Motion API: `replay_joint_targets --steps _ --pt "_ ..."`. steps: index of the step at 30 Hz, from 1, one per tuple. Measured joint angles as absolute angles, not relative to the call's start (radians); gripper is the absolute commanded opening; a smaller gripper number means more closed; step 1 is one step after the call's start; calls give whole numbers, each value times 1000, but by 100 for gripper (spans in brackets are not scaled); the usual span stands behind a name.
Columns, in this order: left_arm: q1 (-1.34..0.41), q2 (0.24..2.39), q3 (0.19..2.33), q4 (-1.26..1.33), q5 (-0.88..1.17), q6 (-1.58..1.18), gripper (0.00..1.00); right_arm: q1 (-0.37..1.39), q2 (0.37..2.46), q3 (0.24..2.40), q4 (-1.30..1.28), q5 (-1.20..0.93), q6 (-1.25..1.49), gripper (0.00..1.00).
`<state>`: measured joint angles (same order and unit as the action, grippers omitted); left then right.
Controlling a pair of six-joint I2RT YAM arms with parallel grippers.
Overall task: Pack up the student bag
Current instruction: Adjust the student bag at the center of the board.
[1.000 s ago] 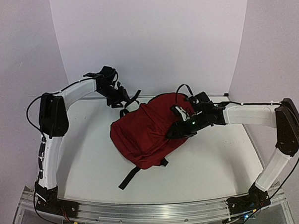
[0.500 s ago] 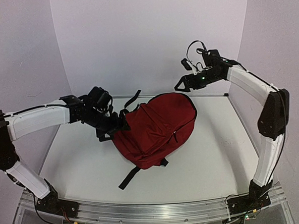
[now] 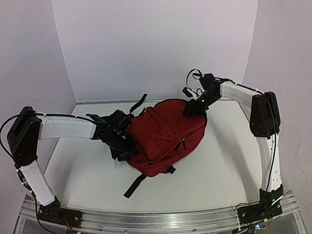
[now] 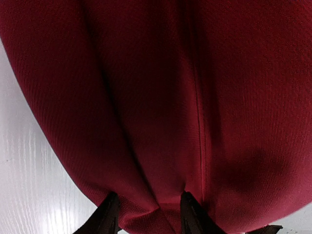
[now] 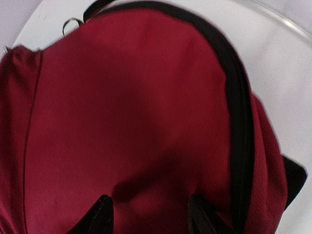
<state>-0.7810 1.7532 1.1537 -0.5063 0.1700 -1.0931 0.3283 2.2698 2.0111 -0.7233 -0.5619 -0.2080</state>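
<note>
Tabletop (image 3: 225,160): student bag (image 3: 164,135); left end effector (image 3: 124,145), right end effector (image 3: 193,109) closing on ends.

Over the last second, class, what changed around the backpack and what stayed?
The left gripper came down to the left edge of the student bag, its fingers closing on a fold. The right gripper lifted off, then returned to the far top. The bag barely shifted.

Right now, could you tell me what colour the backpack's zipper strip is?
Black zipper strip on the dark red backpack; clearest in right wrist view.
</note>
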Motion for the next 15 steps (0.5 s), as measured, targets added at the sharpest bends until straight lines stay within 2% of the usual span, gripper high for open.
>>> replay_joint_targets --steps 6,9,11,15 --pt "-662 1857 1282 -521 233 -1023 33 311 2075 1629 -725 -621 -227 48" --pt "-563 1960 1412 -524 251 -958 34 321 1940 1437 -741 -689 -216 58" --pt "-497 2070 1568 -537 256 -900 40 366 1863 1353 -769 -729 -201 67" --pt "-416 2251 1864 -601 252 -798 60 565 1751 1301 -797 -828 -181 78"
